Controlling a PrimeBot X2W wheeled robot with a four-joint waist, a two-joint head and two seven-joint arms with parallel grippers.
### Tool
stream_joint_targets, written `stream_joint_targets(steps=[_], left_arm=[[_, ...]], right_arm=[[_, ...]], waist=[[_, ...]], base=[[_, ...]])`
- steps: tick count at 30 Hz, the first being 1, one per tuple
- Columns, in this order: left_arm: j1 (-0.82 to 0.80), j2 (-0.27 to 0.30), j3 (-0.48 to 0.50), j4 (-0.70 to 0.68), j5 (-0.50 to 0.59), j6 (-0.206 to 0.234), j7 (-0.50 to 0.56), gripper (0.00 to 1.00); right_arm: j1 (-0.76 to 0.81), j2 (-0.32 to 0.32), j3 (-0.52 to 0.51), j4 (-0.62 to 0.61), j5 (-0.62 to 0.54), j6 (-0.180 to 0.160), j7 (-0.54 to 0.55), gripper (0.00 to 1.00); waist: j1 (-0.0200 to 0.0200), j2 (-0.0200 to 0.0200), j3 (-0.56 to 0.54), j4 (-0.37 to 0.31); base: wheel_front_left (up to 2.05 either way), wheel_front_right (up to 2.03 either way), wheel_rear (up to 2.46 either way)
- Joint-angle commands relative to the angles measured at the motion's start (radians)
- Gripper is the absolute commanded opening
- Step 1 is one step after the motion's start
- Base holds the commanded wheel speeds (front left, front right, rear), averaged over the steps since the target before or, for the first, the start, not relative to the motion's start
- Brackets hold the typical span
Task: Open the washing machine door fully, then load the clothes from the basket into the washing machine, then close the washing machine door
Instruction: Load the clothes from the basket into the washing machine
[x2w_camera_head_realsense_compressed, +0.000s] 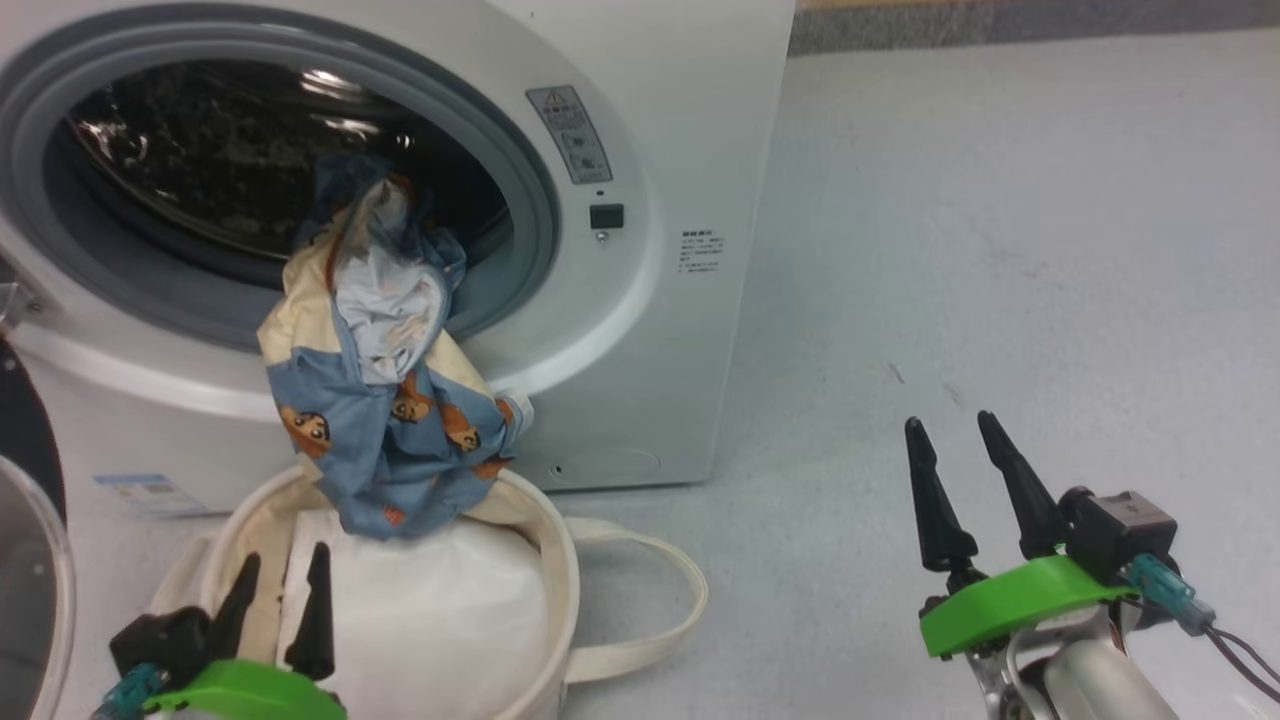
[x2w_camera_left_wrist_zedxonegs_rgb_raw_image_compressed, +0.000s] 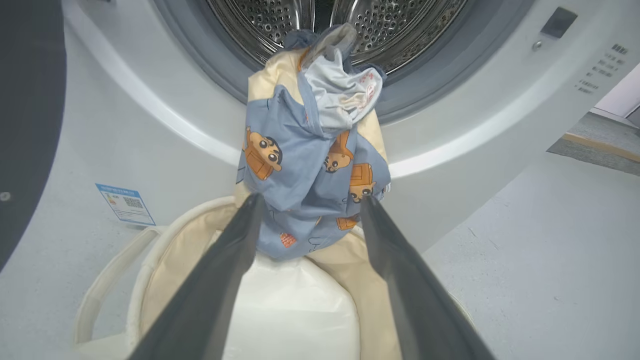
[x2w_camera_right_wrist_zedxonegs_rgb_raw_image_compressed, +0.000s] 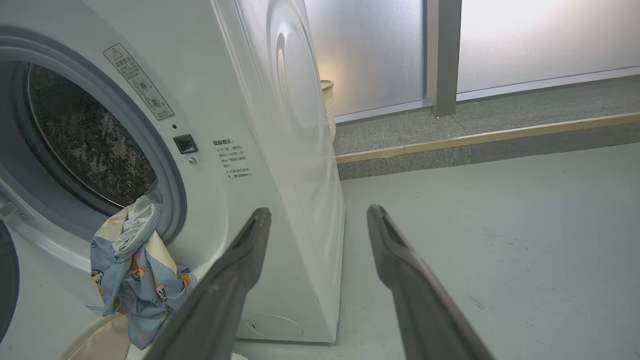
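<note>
The washing machine (x2w_camera_head_realsense_compressed: 660, 120) stands with its round opening uncovered. The washing machine door (x2w_camera_head_realsense_compressed: 20, 420) is swung out at the far left, where its black rim and glass show. The clothes (x2w_camera_head_realsense_compressed: 390, 400), blue fabric with orange bears, hang from the drum's lip over the grey gasket down into the basket (x2w_camera_head_realsense_compressed: 560, 560). My left gripper (x2w_camera_head_realsense_compressed: 285, 555) is open just above the basket's white pad (x2w_camera_head_realsense_compressed: 430, 600); in the left wrist view it (x2w_camera_left_wrist_zedxonegs_rgb_raw_image_compressed: 312, 199) frames the lower end of the clothes (x2w_camera_left_wrist_zedxonegs_rgb_raw_image_compressed: 305, 165) without touching. My right gripper (x2w_camera_head_realsense_compressed: 948, 422) is open and empty over the floor.
Grey floor (x2w_camera_head_realsense_compressed: 1000, 250) lies to the right of the machine. In the right wrist view a raised step with a wooden strip (x2w_camera_right_wrist_zedxonegs_rgb_raw_image_compressed: 475, 140) and frosted glass panels run behind it, and a pale woven bin (x2w_camera_right_wrist_zedxonegs_rgb_raw_image_compressed: 328, 110) stands behind the machine. A blue label (x2w_camera_head_realsense_compressed: 150, 492) marks the lower front.
</note>
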Motion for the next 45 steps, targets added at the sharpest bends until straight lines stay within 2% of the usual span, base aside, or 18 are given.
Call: stream_joint_targets(steps=[1,6,13,21,24,34,38,45], left_arm=[[-0.064,0.01,0.01,0.011,-0.039,-0.006,-0.009,1.0],[-0.148,0.038,-0.071,0.188,-0.134,-0.006,-0.009,1.0],[-0.268,0.064,-0.108,0.392,-0.191,-0.006,-0.009,1.0],[-0.384,0.103,-0.125,0.56,-0.164,-0.004,-0.009,1.0],[-0.433,0.097,-0.154,0.615,-0.14,-0.003,-0.007,1.0],[-0.583,0.12,-0.183,0.668,-0.121,0.017,-0.007,1.0],[-0.626,0.126,-0.202,0.676,-0.106,0.048,0.014,1.0],[-0.681,0.145,-0.213,0.681,-0.095,0.127,0.033,1.0]], right_arm=[[-0.039,-0.009,0.015,-0.037,-0.006,0.001,-0.012,1.0],[-0.061,-0.014,0.015,-0.052,-0.018,0.001,-0.012,1.0],[-0.085,-0.03,0.009,-0.077,-0.037,0.001,-0.012,1.0],[-0.1,-0.026,-0.024,-0.122,-0.059,0.001,-0.012,1.0],[-0.092,-0.026,-0.041,-0.131,-0.07,0.001,-0.012,1.0],[-0.094,-0.011,-0.076,-0.18,-0.103,0.001,-0.012,1.0],[-0.097,-0.006,-0.083,-0.188,-0.113,0.001,-0.012,1.0],[-0.099,0.0,-0.098,-0.203,-0.129,0.001,-0.012,1.0]], waist=[[-0.0001,-0.0001,0.031,-0.01],[-0.0001,-0.0001,0.094,-0.034],[-0.0001,-0.0001,0.189,-0.065],[-0.0001,-0.0001,0.298,-0.104],[-0.0001,-0.0001,0.335,-0.104],[-0.0001,-0.0001,0.449,-0.113],[-0.0001,-0.0001,0.485,-0.118],[-0.0001,-0.0001,0.523,-0.131]], base=[[0.0,0.0,0.0],[0.0,0.0,0.0],[0.0,0.0,0.0],[0.0,0.0,0.0],[0.0,0.0,0.0],[0.0,0.0,0.0],[0.0,0.0,0.0],[0.0,0.0,0.0]])
